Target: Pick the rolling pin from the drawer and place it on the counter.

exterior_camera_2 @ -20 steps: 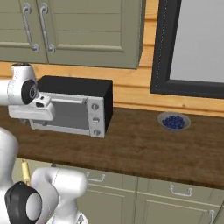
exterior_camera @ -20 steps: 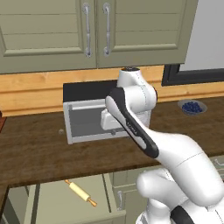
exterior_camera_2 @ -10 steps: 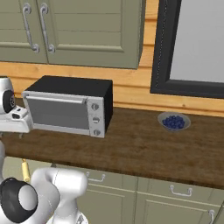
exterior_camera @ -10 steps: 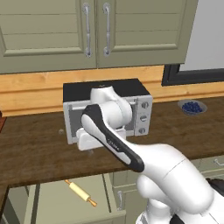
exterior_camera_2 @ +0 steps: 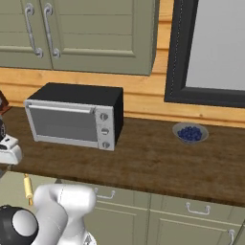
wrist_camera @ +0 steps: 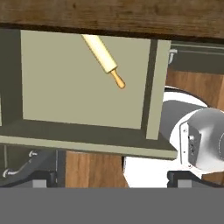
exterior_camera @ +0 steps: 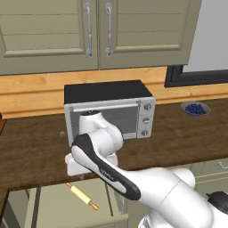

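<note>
Pale-yellow rolling pin [exterior_camera: 82,196] is what you're after, and it's lying loose on the floor of the drawer [exterior_camera: 49,209], which is pulled out below the counter [exterior_camera: 31,147]. You can see it sitting at a slant, with one orange peg pointing toward the drawer's front right corner. From the right base view you catch most of it [exterior_camera_2: 27,187] beside the white arm. In the hand view the pin [wrist_camera: 103,56] runs in from under the counter edge [wrist_camera: 113,15] near the top, and its orange peg ends over bare drawer floor, well apart from the drawer wall [wrist_camera: 151,87]. Your gripper [exterior_camera: 75,165] hangs at the front lip of the counter, above the open drawer and near the pin's upper end, not touching it. The fingers are spread, they're dark and far apart at the bottom of the hand view. Behind it sits the toaster oven [exterior_camera: 110,111] on the counter, and a bowl of blueberries [exterior_camera: 195,108] is further right.
</note>
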You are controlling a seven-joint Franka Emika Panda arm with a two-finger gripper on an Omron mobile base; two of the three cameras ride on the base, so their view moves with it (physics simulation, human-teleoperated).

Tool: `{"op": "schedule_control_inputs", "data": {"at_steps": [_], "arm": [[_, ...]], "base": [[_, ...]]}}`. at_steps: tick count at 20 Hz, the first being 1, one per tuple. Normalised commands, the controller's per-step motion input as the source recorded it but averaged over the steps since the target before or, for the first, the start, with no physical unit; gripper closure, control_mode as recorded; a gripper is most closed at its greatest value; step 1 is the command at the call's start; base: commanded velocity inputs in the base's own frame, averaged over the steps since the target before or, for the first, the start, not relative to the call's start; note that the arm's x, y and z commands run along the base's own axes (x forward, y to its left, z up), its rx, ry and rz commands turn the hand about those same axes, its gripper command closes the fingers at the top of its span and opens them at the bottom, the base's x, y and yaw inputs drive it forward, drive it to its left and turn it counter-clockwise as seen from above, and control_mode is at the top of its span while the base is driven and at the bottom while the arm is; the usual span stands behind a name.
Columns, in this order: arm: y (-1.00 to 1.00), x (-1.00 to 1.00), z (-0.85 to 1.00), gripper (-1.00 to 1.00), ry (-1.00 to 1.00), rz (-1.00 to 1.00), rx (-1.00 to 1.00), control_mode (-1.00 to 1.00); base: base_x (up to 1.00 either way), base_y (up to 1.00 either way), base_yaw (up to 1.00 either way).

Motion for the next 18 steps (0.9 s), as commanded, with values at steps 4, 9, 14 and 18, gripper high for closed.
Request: {"op": "schedule_control_inputs", "data": {"at_steps": [4,9,14,18], "arm": [[0.36,-0.24,-0.64,-1.00,0.00,-0.05,0.00,-1.00],[0.08,-0.07,-0.57,-1.00,-0.03,0.00,0.00,-1.00],[0.05,-0.09,-0.51,-1.00,0.00,0.00,0.00,-1.00],[0.21,-0.24,-0.55,-1.00,0.00,0.00,0.00,-1.00]], "base": [[0.00,0.00,0.00],[0.00,0.00,0.00],[0.00,0.00,0.00],[0.00,0.00,0.00]]}}
